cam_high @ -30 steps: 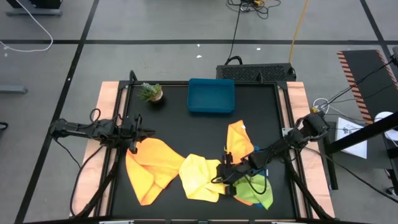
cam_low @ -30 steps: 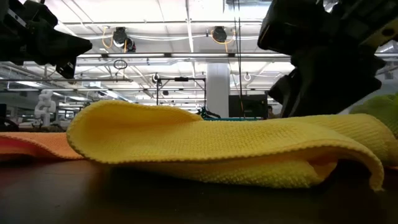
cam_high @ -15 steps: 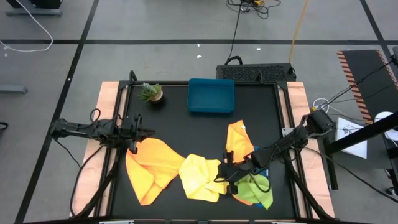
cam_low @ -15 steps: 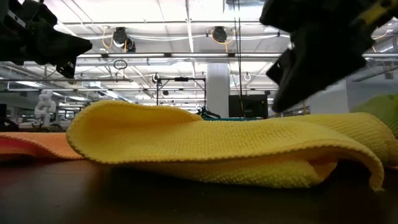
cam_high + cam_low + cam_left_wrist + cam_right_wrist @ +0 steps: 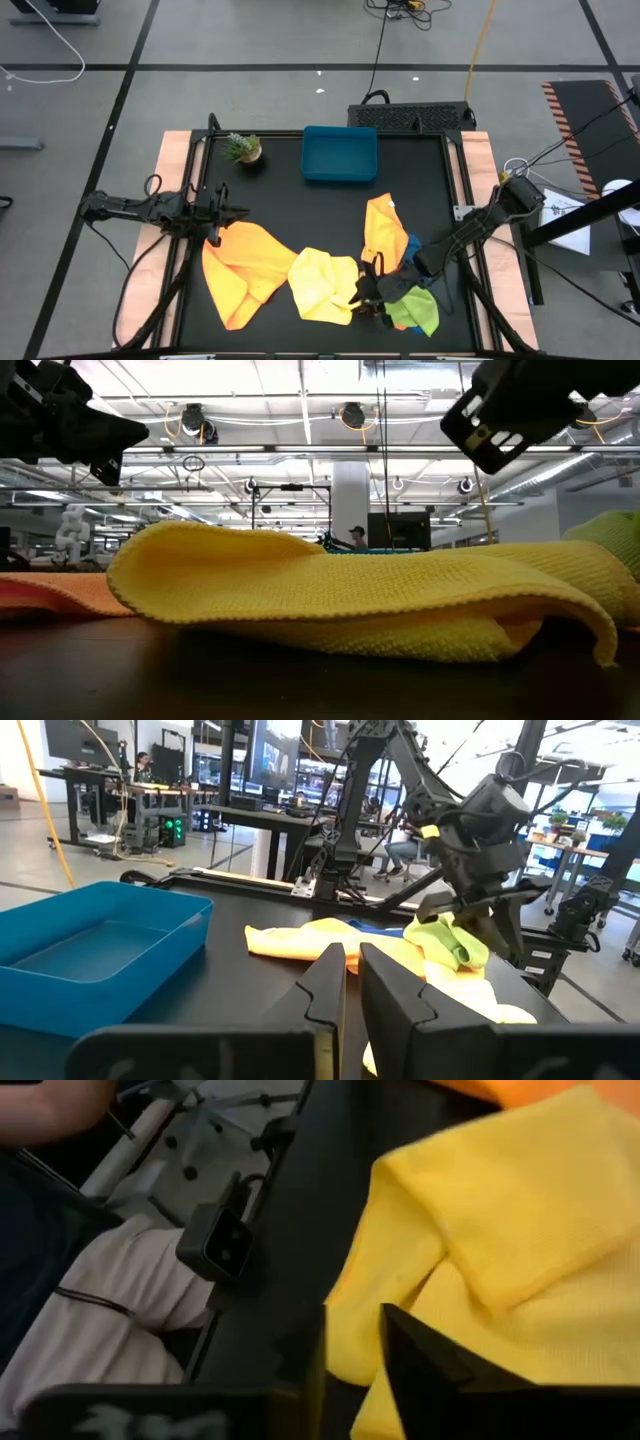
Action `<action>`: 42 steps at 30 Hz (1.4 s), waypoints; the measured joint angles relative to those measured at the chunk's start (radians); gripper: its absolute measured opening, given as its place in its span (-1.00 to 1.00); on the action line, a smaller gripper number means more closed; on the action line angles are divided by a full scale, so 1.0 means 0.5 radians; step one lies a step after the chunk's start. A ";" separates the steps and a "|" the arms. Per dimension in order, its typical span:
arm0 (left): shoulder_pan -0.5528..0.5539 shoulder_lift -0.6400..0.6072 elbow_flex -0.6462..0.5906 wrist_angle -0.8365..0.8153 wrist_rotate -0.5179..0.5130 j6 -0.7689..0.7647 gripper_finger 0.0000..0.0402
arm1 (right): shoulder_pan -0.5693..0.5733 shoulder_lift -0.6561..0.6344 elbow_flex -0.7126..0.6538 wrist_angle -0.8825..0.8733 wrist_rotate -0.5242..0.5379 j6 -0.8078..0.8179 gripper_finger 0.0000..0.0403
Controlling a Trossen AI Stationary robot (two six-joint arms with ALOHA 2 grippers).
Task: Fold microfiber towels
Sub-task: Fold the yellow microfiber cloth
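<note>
A yellow towel (image 5: pixel 322 285) lies crumpled at the near middle of the table, with folds raised in the low view (image 5: pixel 350 595). An orange towel (image 5: pixel 240 268) lies to its left. A second orange towel (image 5: pixel 383 228), a blue one (image 5: pixel 413 246) and a lime green one (image 5: pixel 418 310) lie in a heap to its right. My right gripper (image 5: pixel 362 297) hovers above the yellow towel's right edge (image 5: pixel 470 1230), its fingers a narrow gap apart and empty. My left gripper (image 5: pixel 225 212) is shut and empty above the left orange towel's far corner.
A blue tray (image 5: pixel 340 155) stands at the far middle and a small potted plant (image 5: pixel 243 149) at the far left. A small camera (image 5: pixel 222 1240) sits at the near edge, and a person (image 5: pixel 110 1310) sits just beyond it.
My right gripper has risen from between the yellow towel and the heap and gone a little toward the table's near edge. In the low view it has climbed almost out of the top. The towels lie as before.
</note>
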State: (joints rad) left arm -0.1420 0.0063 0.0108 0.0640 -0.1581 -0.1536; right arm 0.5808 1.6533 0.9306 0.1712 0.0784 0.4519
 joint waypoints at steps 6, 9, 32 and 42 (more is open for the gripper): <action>0.000 0.000 -0.001 0.001 0.000 0.000 -0.82 | -0.001 0.067 -0.001 -0.190 0.218 0.120 -0.15; 0.000 0.000 0.000 0.001 0.000 0.000 -0.82 | -0.019 0.102 -0.001 -0.261 0.257 0.137 -0.13; 0.000 0.000 0.000 0.001 0.000 0.000 -0.82 | -0.019 0.147 -0.002 -0.397 0.100 0.116 -0.99; 0.000 0.000 0.000 0.001 0.000 -0.001 -0.82 | 0.001 0.147 -0.002 -0.397 0.085 0.105 -0.80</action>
State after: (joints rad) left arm -0.1418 0.0063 0.0109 0.0647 -0.1581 -0.1539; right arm 0.5812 1.7267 0.9295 -0.0273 0.1207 0.5045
